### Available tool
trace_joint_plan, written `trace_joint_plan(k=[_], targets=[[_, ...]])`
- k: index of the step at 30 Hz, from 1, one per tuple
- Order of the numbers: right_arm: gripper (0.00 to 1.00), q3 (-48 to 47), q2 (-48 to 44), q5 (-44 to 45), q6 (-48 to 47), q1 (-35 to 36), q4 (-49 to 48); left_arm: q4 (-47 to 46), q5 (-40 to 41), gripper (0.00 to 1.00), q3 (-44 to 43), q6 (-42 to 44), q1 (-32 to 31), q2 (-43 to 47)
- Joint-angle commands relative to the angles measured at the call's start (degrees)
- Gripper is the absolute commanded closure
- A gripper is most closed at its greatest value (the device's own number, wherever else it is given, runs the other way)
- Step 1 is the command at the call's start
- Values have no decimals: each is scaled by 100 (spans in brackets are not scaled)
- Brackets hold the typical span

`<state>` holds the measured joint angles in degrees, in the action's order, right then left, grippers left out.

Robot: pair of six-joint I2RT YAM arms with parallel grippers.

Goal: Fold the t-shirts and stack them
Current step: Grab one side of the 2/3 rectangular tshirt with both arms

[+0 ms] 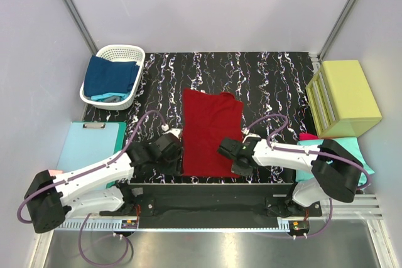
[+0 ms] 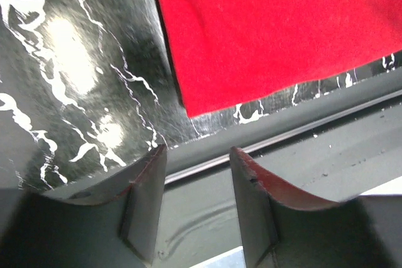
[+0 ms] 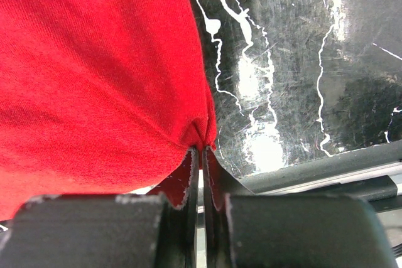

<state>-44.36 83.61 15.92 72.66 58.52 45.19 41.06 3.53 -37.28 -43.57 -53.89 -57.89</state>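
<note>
Pale walls (image 1: 220, 4) enclosed a black marbled mat (image 1: 276, 86). At back left, a white basket (image 1: 119, 49) held a navy shirt (image 1: 110, 75); a clipboard (image 1: 85, 145) lay nearer. The left gripper (image 2: 198, 155) hung spread and empty just beside the near left corner of the red shirt (image 1: 210, 133), which lay flat mid-mat. The right gripper (image 3: 202, 152) pinched its near right edge. A box (image 1: 344, 97) stood far right.

Nothing can be read: no text, label, brand, number or sign shows on the dark red t-shirt (image 1: 211, 133), the yellow-green box (image 1: 348, 95), the white basket (image 1: 122, 48) or the pale-blue clipboard (image 1: 85, 145).
</note>
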Motion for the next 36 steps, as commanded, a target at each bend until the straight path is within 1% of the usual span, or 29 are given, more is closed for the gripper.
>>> trace_joint_plan(k=[1,2,4,8,12,14,15,18,21,30,36], targets=[[100,50,304,-212,-112,54,245,-194,-168,63,194,-257,-104,-240],[100,33,322,-212,-129,54,262,-343,-195,67,247,-266,-113,-310],[100,-11,348,-186,-182,63,262,-475,-177,69,335,-301,-113,-486],[100,-38,322,-142,-235,54,289,-914,-133,69,467,-327,-113,-627],[100,-64,313,-107,-296,54,306,-1117,-142,68,476,-328,-113,-890],[100,-64,313,-89,-332,54,333,-1135,-116,66,423,-319,-113,-874],[100,-64,313,-81,-340,63,333,-1144,-116,61,406,-301,-113,-838],[100,-64,313,-72,-367,54,350,-1135,-37,55,388,-310,-113,-681],[100,-90,304,-37,-402,54,368,-1144,7,53,362,-301,-113,-732],[100,-126,322,-19,-490,63,385,-1469,-1,54,449,-301,-113,-1110],[100,-108,305,-19,-508,54,377,-1733,7,58,546,-292,-113,-1348]])
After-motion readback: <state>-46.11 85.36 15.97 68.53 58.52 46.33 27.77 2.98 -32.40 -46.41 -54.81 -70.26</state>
